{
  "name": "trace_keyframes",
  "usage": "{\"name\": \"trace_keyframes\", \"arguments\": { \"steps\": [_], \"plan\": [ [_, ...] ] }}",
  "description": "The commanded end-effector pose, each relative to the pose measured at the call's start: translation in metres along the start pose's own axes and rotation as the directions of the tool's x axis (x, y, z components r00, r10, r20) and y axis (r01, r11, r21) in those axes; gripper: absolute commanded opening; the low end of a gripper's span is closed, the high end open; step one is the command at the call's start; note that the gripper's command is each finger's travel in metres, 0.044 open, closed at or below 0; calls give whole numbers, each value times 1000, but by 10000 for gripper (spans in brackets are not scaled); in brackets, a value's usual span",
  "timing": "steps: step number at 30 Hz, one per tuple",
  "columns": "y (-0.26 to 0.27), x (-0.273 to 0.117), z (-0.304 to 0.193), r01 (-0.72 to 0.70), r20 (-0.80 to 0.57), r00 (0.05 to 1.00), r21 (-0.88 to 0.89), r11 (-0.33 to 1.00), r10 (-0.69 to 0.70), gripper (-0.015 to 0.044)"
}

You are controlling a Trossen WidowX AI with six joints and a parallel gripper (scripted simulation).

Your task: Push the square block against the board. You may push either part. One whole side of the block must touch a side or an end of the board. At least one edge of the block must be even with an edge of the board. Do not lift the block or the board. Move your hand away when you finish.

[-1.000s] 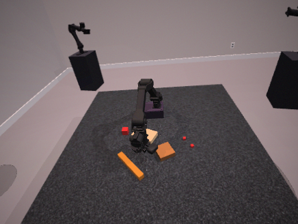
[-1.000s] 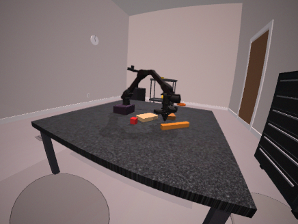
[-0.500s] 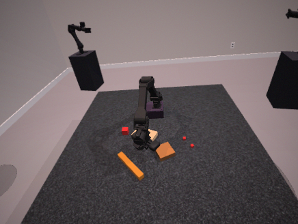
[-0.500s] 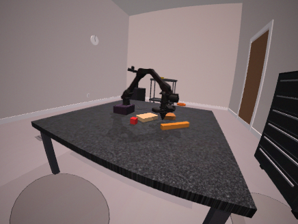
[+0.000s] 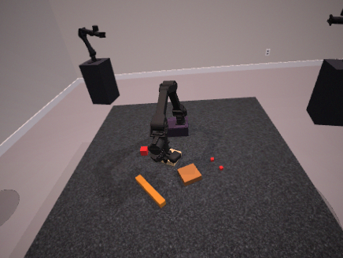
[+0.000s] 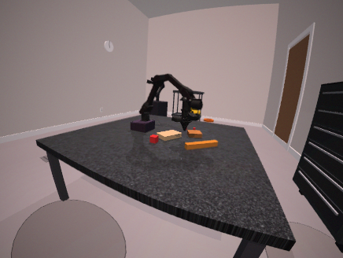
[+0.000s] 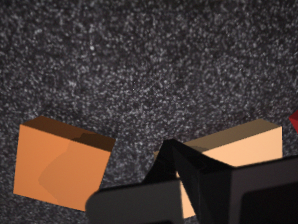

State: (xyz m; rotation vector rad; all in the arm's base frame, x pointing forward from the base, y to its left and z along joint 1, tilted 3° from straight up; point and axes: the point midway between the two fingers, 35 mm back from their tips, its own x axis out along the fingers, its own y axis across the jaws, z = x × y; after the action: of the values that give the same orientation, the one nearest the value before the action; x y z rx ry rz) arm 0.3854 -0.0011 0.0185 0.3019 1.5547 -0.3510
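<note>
The gripper [image 5: 168, 158] [image 6: 185, 129] [image 7: 169, 144] is shut, its fingertips are together, and it has hold of nothing. In the top view it is near the middle of the frame, above the tan slab [image 5: 171, 164] [image 6: 169, 134] [image 7: 250, 145], which it partly hides.

The orange square block [image 5: 189, 173] [image 6: 194, 134] [image 7: 65, 165], which I take for the block of the task, lies to the lower right of the hand in the top view, and at the lower left in the wrist view. The long orange bar [image 5: 150, 190] [image 6: 201, 145], which is probably the board, lies lower left of the block, with a gap between them. Its long axis goes from upper left to lower right in the top view.

The important relation is this: the hand is at the upper left of the block, but a push to the bar should start from the block's upper right side. So I judge that the hand must first go around the block, or over it. If it pushes from where it is, the block may slide past the bar's lower end, or turn so its side does not meet the bar flat
</note>
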Motion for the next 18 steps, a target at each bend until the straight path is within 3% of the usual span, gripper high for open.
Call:
{"name": "trace_keyframes", "arguments": {
  "steps": [1, 13, 18],
  "plan": [
    [-43, -10, -26, 2, 4, 1000, -33, 999, -2, 0],
    [-136, 1, -142, 11, -9, 1000, -158, 987, -12, 0],
    [-139, 3, -149, 11, -10, 1000, -165, 986, -13, 0]
  ]
}}
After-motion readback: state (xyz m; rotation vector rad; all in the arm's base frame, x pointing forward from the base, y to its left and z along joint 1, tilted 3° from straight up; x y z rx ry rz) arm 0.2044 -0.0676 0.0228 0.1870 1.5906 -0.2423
